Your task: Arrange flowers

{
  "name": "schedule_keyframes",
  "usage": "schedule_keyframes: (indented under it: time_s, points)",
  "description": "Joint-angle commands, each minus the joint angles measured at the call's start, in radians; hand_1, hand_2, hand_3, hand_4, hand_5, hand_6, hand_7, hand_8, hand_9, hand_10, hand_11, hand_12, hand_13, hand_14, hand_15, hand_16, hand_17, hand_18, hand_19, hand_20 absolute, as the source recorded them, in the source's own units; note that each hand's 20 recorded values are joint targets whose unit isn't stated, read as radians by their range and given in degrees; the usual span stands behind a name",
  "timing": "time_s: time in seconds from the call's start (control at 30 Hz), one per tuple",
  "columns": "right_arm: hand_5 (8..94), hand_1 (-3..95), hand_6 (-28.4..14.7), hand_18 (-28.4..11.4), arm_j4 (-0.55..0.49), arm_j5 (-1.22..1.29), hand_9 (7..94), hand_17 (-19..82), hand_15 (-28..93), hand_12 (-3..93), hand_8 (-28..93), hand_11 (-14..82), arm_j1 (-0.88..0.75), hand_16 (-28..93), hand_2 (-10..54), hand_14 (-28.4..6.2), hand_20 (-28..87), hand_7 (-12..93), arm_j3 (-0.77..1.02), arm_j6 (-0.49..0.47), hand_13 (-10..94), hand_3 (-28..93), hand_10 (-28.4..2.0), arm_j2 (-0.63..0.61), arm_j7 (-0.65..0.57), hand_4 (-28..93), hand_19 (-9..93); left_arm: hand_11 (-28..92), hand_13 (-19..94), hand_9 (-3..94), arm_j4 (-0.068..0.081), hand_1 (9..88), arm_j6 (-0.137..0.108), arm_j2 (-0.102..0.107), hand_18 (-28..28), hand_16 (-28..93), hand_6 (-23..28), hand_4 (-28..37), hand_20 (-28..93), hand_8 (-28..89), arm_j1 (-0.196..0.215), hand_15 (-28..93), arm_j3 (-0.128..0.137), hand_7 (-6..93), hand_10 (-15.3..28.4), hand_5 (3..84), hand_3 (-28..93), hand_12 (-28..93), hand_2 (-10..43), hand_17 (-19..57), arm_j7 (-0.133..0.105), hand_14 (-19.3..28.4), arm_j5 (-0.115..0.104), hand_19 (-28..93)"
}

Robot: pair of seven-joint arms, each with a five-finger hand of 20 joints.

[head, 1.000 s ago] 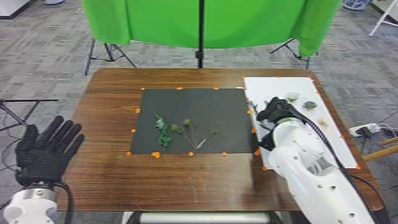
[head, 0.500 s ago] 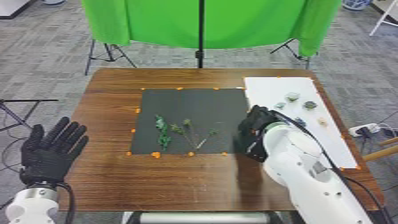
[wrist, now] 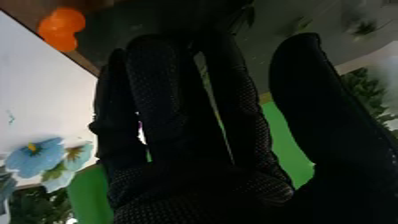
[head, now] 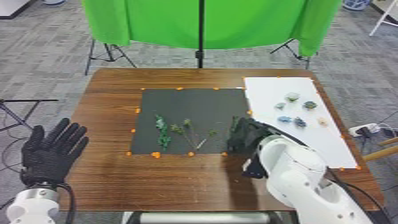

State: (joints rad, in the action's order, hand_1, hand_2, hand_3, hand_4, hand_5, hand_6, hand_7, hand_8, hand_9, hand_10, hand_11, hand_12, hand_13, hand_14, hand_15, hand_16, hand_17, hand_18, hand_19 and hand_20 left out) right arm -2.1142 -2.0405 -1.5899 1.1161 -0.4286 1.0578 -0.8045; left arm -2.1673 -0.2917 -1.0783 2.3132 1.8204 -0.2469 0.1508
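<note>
My right hand [head: 248, 138] is over the right edge of the dark mat [head: 173, 102]. A small green sprig [head: 235, 123] shows at its fingertips. In the right wrist view the right hand [wrist: 178, 130] has fairly straight fingers, its thumb apart; dark leaves [wrist: 241, 17] show by the fingertips, and whether they are held is unclear. On the mat lie a leafy green stem [head: 163, 133] and thin branching stems [head: 191, 134]. Several small flower heads, including a blue one [head: 299, 122], lie on the white sheet [head: 266, 90]. My left hand [head: 51, 152] is open, palm showing, at the table's left edge.
The brown table [head: 160, 185] surrounds the mat and the sheet. Orange markers [head: 155, 155] line their edges. Behind the table hangs a green cloth [head: 151, 22] on a stand. A cable runs along my right arm.
My right hand has moved left and nearer from the white sheet to the mat's right edge, uncovering the flower heads. My left hand has barely moved.
</note>
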Motion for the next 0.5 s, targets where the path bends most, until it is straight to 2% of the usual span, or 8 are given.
schedule_keyframes:
  time_s: [0.03,0.5]
  points:
    - [68.4,40.8,-6.0,-26.0,0.003,0.008,58.8,26,69,15.4,-10,13.3,-0.017,19,-0.6,-16.5,25,11,-0.040,-0.004,59,71,-19.4,-0.011,0.025,-24,81,19,37,42.6,-0.003,27.5,-0.007,-0.009,13.6,-5,9.9,-28.3,12,-8,0.023,34,-0.006,9.1,15.5,46.2,67,11,12.6,-6.2,-0.010,15.3,-0.007,33]
    - [69.0,40.7,-5.5,-25.6,0.057,0.010,56.2,25,64,14.3,-10,10.3,0.029,19,-0.3,-16.3,24,12,-0.071,-0.033,58,71,-17.9,-0.008,0.057,-24,80,19,37,42.6,-0.003,27.5,-0.007,-0.010,13.6,-5,10.0,-28.3,12,-8,0.028,34,-0.007,9.2,15.6,46.2,67,11,12.7,-6.3,-0.016,15.2,-0.009,34]
